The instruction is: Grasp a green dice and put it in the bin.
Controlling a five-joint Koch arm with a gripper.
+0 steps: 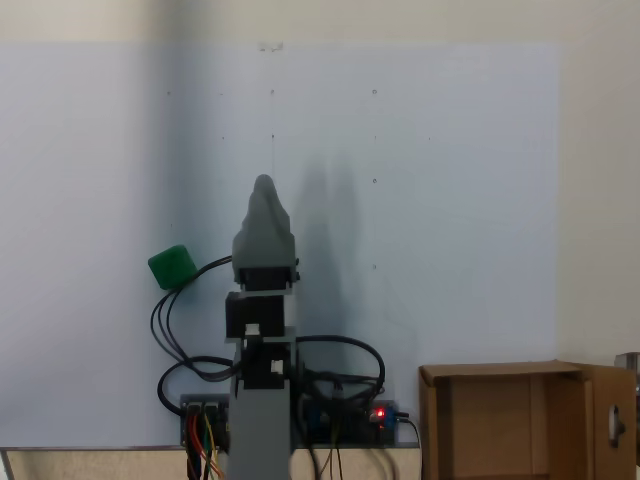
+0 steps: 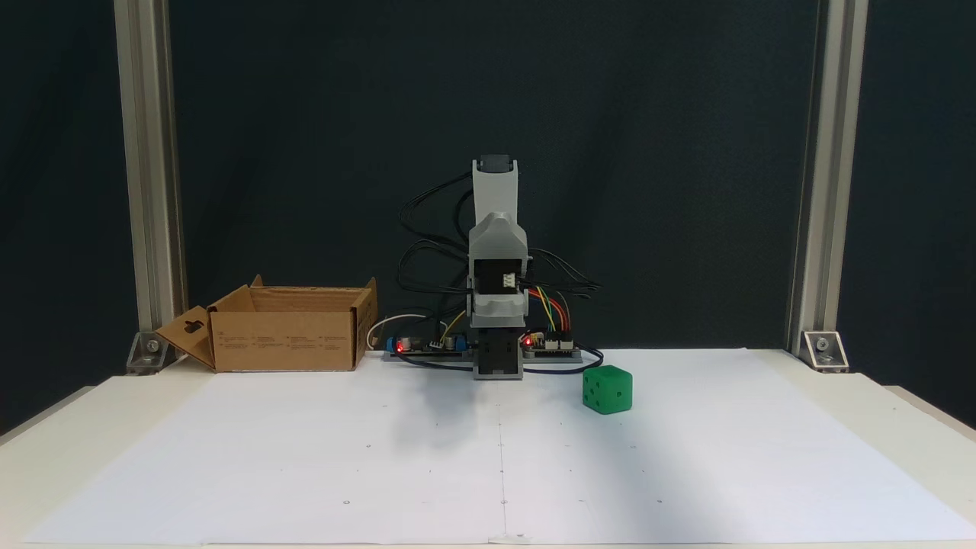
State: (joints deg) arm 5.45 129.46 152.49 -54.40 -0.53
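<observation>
Claw [image 1: 264, 186] folded above base, jaw state unclear. Green dice [image 2: 608, 390] sits apart; approach from above, square to faces.

We see the gripper [image 1: 264, 185] from above as one grey tip, its jaws stacked, so open or closed is beyond us. The box [image 1: 500, 375] is cut off by the bottom and right edges there. The die's [image 1: 172, 266] pips are too blurred to make out from above.
</observation>
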